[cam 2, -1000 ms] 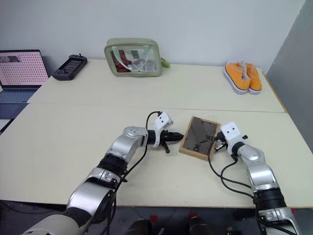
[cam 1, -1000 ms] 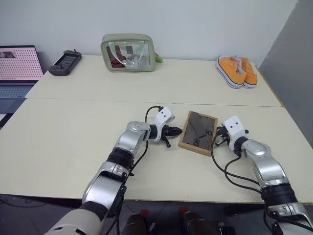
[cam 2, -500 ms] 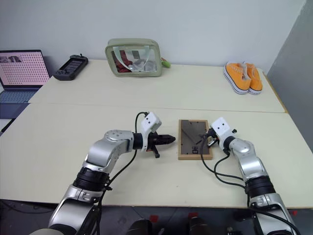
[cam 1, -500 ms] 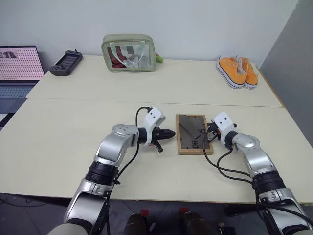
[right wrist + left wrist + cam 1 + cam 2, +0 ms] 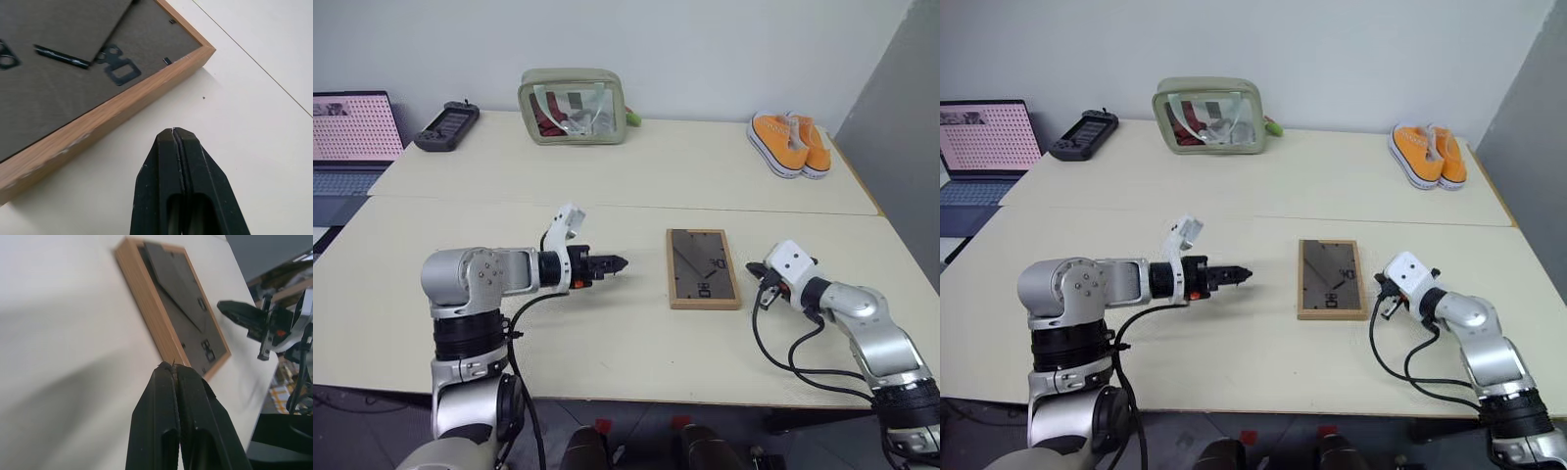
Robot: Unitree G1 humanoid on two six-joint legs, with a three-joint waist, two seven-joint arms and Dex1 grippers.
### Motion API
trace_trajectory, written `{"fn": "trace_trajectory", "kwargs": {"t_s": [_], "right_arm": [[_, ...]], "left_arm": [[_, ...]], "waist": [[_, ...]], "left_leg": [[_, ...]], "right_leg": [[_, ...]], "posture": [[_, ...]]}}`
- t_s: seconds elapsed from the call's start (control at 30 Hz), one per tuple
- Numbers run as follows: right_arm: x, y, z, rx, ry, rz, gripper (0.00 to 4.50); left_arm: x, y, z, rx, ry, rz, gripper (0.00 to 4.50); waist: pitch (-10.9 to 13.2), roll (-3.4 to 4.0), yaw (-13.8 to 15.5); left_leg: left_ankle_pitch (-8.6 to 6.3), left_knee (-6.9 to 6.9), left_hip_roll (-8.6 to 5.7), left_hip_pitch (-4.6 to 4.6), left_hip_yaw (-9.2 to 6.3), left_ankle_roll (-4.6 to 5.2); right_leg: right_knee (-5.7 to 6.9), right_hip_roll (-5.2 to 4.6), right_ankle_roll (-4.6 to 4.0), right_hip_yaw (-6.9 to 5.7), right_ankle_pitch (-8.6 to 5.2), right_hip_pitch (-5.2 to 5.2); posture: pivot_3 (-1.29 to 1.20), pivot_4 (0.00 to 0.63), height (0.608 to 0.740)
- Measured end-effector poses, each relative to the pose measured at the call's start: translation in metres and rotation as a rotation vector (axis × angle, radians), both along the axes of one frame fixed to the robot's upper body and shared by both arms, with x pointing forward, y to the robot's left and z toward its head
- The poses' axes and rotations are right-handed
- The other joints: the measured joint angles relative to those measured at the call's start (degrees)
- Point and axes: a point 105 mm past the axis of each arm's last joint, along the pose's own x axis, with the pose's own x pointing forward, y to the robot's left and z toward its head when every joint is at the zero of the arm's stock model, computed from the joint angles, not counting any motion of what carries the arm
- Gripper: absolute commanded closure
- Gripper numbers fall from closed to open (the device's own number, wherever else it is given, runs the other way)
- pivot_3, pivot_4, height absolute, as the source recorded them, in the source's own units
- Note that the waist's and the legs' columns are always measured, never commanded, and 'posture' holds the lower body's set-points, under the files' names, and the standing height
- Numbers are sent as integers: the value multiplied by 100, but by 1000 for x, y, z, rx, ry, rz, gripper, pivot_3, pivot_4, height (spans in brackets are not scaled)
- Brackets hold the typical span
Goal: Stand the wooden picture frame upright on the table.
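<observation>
Both arms have drawn back from the wooden picture frame (image 5: pixel 703 267), which now lies squared, face-down between them on the table (image 5: pixel 607 176), left gripper (image 5: pixel 615 262) and right gripper (image 5: pixel 172 139) pressed together, holding nothing, so standing it probably remains undone.

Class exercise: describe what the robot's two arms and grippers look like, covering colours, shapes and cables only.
Both arms are rounded silver-grey metal shells with black bands at the joints. Each wrist carries a white angular block, and a loose black cable loops from it back along the arm. The left gripper and right gripper each end in two slim black fingers tapering to a point. The left wrist shows small red accents.
</observation>
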Motion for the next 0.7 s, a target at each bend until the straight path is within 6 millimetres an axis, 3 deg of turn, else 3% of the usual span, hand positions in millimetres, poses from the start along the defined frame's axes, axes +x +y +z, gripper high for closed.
{"fn": "trace_trajectory", "kwargs": {"t_s": [0.07,0.23,0.27,0.7], "right_arm": [[-4,5,4,10,-2,12,4500],[-6,11,10,19,-9,19,4500],[-6,11,9,23,-6,16,4500],[-11,8,1,31,17,-13,4500]], "left_arm": [[-8,-4,-10,18,35,-33,4387],[-13,-9,-10,24,56,-79,4387],[-13,-8,-11,30,67,-76,4038],[-6,-14,-5,20,119,-86,1429]], "waist": [[0,0,-2],[0,0,10],[0,0,10],[0,0,9]], "left_leg": [[0,0,1,1,0,0],[0,1,-2,3,0,0],[0,0,-3,3,0,0],[0,0,-4,4,0,0]], "right_leg": [[0,0,0,0,0,0],[-4,-1,0,-1,0,6],[-4,-2,0,0,0,6],[-5,-2,-1,-1,-1,6]], "posture": [[0,150,740],[0,150,740],[0,150,740],[0,150,740]]}}
